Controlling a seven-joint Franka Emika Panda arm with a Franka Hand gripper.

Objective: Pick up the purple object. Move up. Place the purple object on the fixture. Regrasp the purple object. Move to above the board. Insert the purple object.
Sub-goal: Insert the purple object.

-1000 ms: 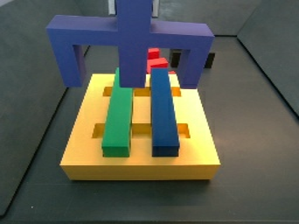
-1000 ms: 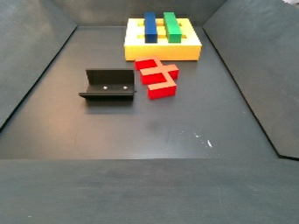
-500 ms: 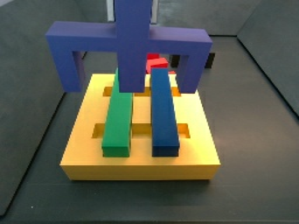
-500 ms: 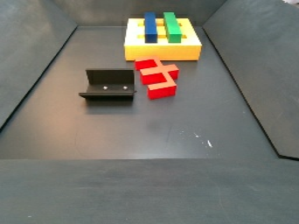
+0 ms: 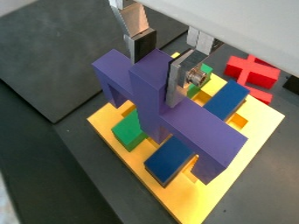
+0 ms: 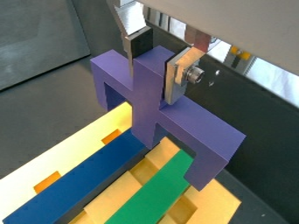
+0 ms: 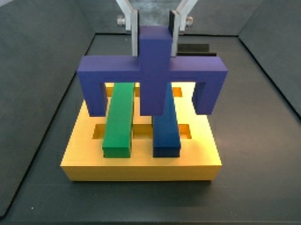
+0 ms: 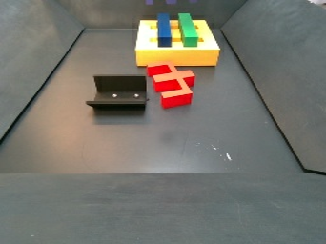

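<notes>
Gripping the matte purple cross-like block [image 7: 154, 75] by its raised central stub, gripper [image 6: 162, 63] fingers closed on it above the flat yellow slotted board [image 7: 83, 149], over green and blue bars; seemingly rigid, light, likely to tilt.

Purple object [image 7: 153, 70]: matte purple, centre of side view, clamped in claw [image 7: 153, 26] at top centre, silver fingers [image 6: 184, 72] with dark pads. Board [image 7: 141, 158]: yellow. Bars on board: green [image 7: 118, 119], dark blue [image 7: 166, 123]. Cross block [image 8: 170, 84]: red. Fixture [image 8: 117, 93]: black. Floor [image 8: 178, 143]: dark grey.
</notes>
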